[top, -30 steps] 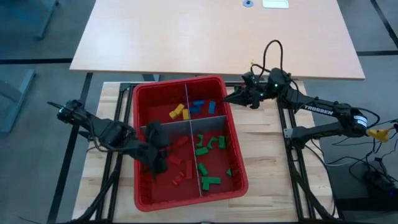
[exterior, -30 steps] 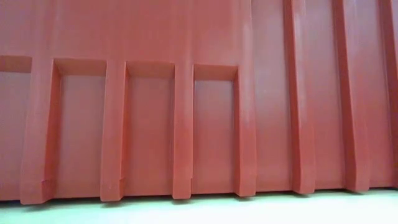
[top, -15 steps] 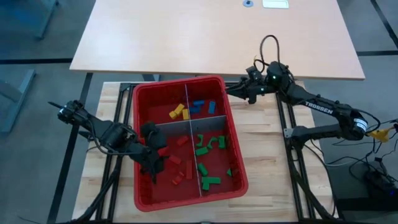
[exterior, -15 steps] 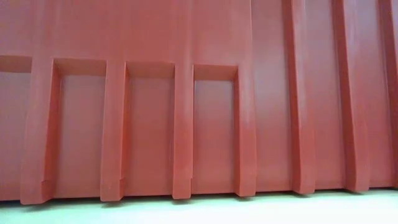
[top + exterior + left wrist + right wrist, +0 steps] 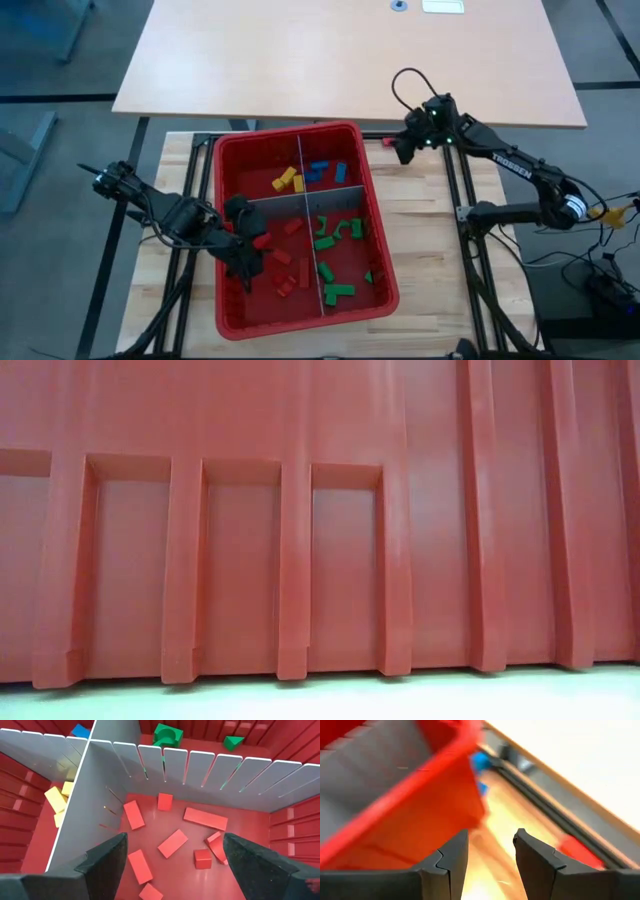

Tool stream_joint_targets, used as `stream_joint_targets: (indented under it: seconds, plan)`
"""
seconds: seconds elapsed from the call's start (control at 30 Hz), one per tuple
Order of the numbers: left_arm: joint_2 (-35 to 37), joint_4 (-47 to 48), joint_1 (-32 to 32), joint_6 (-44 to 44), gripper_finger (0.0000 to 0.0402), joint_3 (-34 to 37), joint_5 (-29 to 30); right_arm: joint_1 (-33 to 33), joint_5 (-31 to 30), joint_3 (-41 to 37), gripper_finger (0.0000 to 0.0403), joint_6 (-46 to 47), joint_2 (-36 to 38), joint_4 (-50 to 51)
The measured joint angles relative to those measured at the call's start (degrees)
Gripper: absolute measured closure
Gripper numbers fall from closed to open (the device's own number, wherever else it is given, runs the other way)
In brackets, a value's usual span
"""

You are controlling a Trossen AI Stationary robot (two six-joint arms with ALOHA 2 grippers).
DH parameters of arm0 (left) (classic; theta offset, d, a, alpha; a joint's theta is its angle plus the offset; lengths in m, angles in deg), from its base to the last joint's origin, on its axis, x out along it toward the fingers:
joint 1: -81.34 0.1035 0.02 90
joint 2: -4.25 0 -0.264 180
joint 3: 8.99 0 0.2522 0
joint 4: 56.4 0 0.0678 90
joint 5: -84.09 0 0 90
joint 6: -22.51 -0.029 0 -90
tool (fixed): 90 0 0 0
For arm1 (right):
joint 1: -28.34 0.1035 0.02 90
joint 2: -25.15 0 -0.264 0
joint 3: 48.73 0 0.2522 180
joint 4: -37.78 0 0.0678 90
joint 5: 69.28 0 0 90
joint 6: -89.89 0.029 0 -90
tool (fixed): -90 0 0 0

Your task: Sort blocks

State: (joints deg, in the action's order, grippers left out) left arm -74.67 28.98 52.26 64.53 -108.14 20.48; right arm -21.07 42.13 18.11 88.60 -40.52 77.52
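Note:
A big red bin (image 5: 290, 131) with grey dividers (image 5: 310, 195) holds the blocks: yellow (image 5: 288, 180) far left, blue (image 5: 325, 170) far right, green (image 5: 335, 235) near right, red (image 5: 285, 270) near left. My left gripper (image 5: 248, 255) hangs open inside the near-left compartment, and in its wrist view the red blocks (image 5: 172, 842) lie loose on the floor below its fingers (image 5: 172, 865). My right gripper (image 5: 403, 150) is open outside the bin, off its far right corner. One red block (image 5: 388, 141) lies on the table there, also seen as a red block (image 5: 577, 851) past my right gripper (image 5: 490, 852).
The bin's ribbed outer wall (image 5: 320, 540) fills the low view. The bin stands on a wooden table (image 5: 420, 230) with black frame rails (image 5: 455, 200). A second, pale table (image 5: 340, 50) lies beyond the far edge. Cables lie at the right (image 5: 600, 260).
My left gripper has opened over the red blocks in the near-left compartment and stayed in about the same place. My right gripper has drawn back from the bin's far right rim toward the table's right edge and has turned.

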Motion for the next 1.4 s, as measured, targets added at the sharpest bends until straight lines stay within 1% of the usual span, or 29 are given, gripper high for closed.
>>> stream_joint_targets:
  seconds: [0.07, 0.17, 0.47, 0.6, 0.7, 0.77, 0.9, 1.03, 1.23, 1.4]
  plan:
    - [0.06, 0.0, 0.0, 0.5, 0.0089, 0.0, 0.0, -0.89, -3.56, 0.0, 0.0264, 0.49, -1.44, 0.02]
    - [0.23, 0.0, 0.0, 1.0, 0.0089, 0.0, 0.0, -2.08, -6.25, 0.0, 0.0265, 2.98, -5.08, -0.4]
    - [1.51, 0.25, 0.02, 2.77, 0.0089, 0.02, -0.02, -5.09, -6.6, 0.71, 0.0306, 6.15, -19.48, -5.77]
    - [2.33, 0.75, 0.02, 4.63, 0.0089, 0.02, 0.0, -5.92, -6.58, 5.69, 0.0336, 4.67, -24.93, -5.95]
    - [2.98, 1.09, 0.02, 5.88, 0.0089, 0.02, -0.02, -6.36, -6.74, 10.77, 0.0376, 2.7, -28.47, -4.74]
    - [3.45, 1.62, 0.02, 6.93, 0.0089, 0.02, -0.02, -6.51, -8.19, 14.44, 0.0395, 0.88, -30.75, -2.33]
    - [4.27, 1.89, 0.02, 8.72, 0.0089, 0.02, 0.0, -6.65, -12.35, 21.42, 0.0397, -3.39, -35.15, 4.4]
    - [4.67, 2.4, 0.02, 9.98, 0.0089, 0.02, 0.0, -7.28, -13.07, 25.84, 0.0401, -4.8, -38.69, 10.03]
    - [4.74, 3.6, 0.02, 10.16, 0.0089, 0.02, 0.02, -8.31, -12.95, 26.36, 0.0403, -4.13, -40.24, 13.33]
    - [4.79, 4.63, 0.11, 9.94, 0.0089, 0.02, 0.2, -8.7, -12.9, 26.27, 0.0403, -3.09, -40.74, 13.71]
